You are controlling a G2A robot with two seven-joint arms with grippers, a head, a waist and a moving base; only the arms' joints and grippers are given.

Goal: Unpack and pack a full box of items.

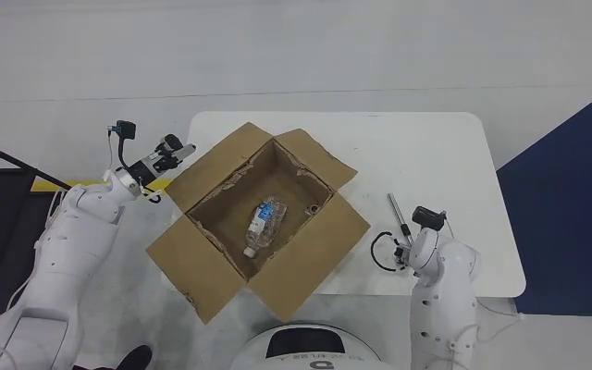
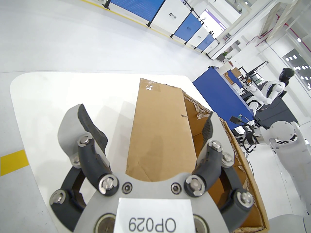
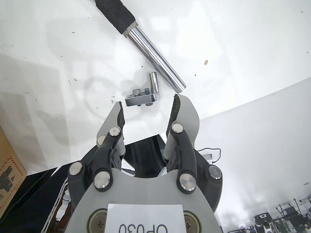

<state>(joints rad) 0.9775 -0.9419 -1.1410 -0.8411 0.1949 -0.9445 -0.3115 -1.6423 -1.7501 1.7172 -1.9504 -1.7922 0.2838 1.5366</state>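
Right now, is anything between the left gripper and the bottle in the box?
Sideways, yes. The left gripper, open, sits outside the box at the outer edge of a folded-out flap, so that flap and the box wall lie between it and the bottle. From above, nothing visible covers the bottle; the box is open.

box [image 1: 199, 254]: brown | bottle [image 1: 263, 224]: clear, blue and white label, white cap | surface [image 1: 416, 157]: white | rod [image 3: 155, 56]: shiny silver, black band | small block [image 3: 143, 95]: silver | left claw [image 2: 147, 112] and right claw [image 3: 147, 101]: grey, black pads [image 3: 174, 112]
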